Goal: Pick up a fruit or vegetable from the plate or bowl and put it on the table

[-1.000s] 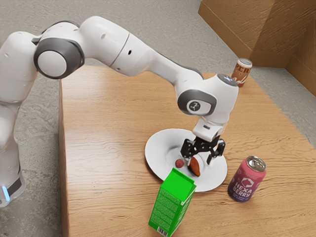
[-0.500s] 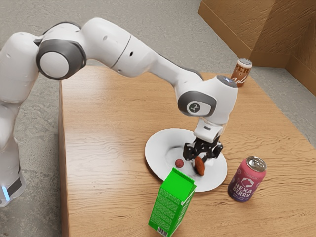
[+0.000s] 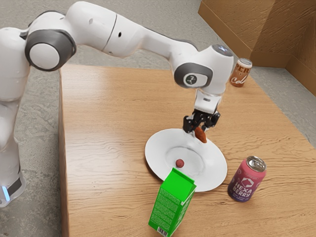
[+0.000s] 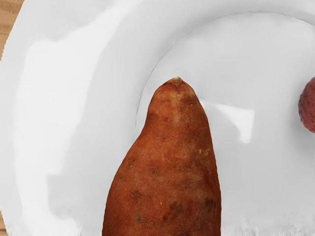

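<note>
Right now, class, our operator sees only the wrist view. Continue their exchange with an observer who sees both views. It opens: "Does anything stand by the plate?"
Observer: Yes, a green carton stands at the exterior view's near side of the plate.
Operator: And toward that view's right?
Observer: A pink can stands just past the rim there.
Operator: Is the sweet potato off the plate?
Observer: Yes, the gripper holds it up, above the plate's far side.
</note>
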Motion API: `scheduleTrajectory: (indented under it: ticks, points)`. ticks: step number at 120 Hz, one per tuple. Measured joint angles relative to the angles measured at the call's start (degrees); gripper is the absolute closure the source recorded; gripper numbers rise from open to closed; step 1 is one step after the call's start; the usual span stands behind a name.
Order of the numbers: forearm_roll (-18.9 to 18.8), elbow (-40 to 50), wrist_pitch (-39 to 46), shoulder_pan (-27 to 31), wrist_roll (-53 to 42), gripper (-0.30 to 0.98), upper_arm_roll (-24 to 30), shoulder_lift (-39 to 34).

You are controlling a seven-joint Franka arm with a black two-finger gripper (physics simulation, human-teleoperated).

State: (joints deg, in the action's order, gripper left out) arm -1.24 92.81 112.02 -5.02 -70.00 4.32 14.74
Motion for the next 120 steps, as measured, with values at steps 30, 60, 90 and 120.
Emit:
scheduleTrajectory:
  ticks: [30, 60, 90, 120]
  points:
    - [-1.05, -1.11, -5.36, -0.04, 5.38, 0.52, -5.11, -3.25]
    - [-1.37, -3.21, -9.97, 0.24, 11.76, 0.52, -12.96, -3.72]
    - [-1.51, -5.43, -11.1, 0.7, 16.35, 0.52, -17.32, -2.37]
    - [-1.52, -5.59, -11.47, 1.25, 19.56, 0.28, -18.85, -1.88]
